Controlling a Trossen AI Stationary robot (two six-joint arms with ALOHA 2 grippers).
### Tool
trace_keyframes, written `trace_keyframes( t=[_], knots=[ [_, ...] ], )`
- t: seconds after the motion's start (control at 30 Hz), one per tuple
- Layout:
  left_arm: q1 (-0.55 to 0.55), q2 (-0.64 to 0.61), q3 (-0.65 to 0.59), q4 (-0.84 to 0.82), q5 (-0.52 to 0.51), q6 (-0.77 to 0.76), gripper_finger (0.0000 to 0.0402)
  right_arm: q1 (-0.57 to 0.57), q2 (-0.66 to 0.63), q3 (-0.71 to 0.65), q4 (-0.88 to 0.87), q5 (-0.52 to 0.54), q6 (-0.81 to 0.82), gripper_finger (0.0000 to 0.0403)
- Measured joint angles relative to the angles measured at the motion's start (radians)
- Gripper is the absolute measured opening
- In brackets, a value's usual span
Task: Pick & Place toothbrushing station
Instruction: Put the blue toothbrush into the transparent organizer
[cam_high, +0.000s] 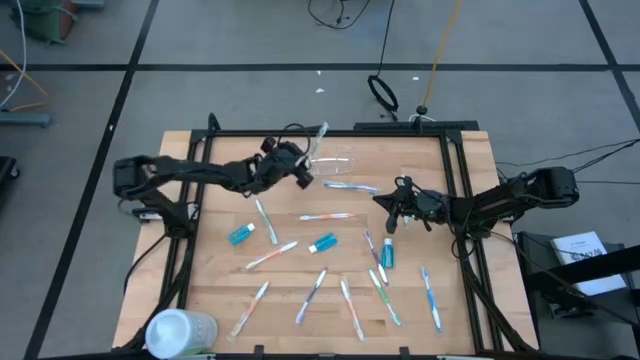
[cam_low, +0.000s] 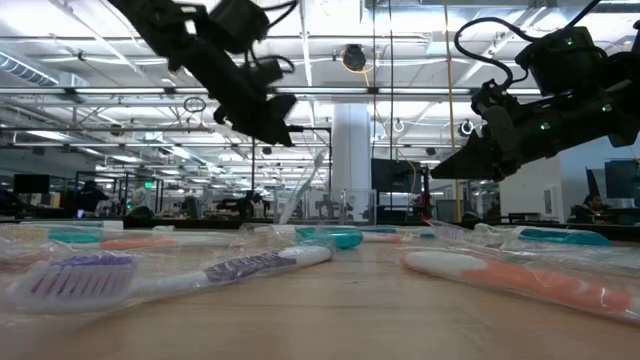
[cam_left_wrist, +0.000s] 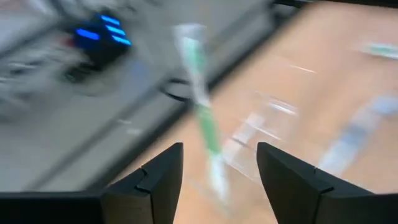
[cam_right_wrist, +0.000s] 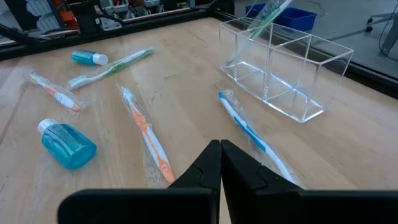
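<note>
Clear plastic holder (cam_right_wrist: 280, 71) near the far edge of the surface, one green-and-white toothbrush (cam_left_wrist: 200, 99) leaning in its end compartment.

The left tool (cam_high: 300, 170) hangs just beside that holder with its fingers (cam_left_wrist: 158, 180) partly open and nothing between them, so the step in hand looks like the release of a brush into the holder. The right tool (cam_right_wrist: 221, 163) is pinched shut and empty, low over the surface's right half beside a blue-and-white toothbrush (cam_right_wrist: 249, 127). Other brushes, among them an orange-and-white toothbrush (cam_right_wrist: 146, 134), and blue bottles (cam_high: 241, 234) lie scattered toward the near edge. The next move likely calls for lifting clear without tipping the leaning brush, then reaching for one still flat on the wood.
</note>
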Motion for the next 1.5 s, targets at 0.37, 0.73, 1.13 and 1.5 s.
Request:
trace_keyframes(
  t=[0.37, 0.73, 1.13, 1.5],
  knots=[
    [-0.040, -0.230, 0.000, -0.477, 0.284, 0.000, 0.0212, 0.000, 0.000, 0.000, -0.003, 0.000, 0.003, 0.0002],
    [-0.133, -0.390, -0.064, -0.601, 0.126, -0.157, 0.0212, 0.002, 0.000, 0.000, -0.004, 0.000, 0.035, 0.0093],
    [-0.182, -0.561, -0.192, -0.521, 0.074, -0.191, 0.0212, 0.003, 0.000, 0.000, -0.037, 0.154, 0.058, 0.0128],
    [-0.182, -0.568, -0.201, -0.538, 0.073, -0.200, 0.0212, 0.002, -0.017, 0.000, -0.239, 0.443, 0.236, 0.0128]
  ],
)
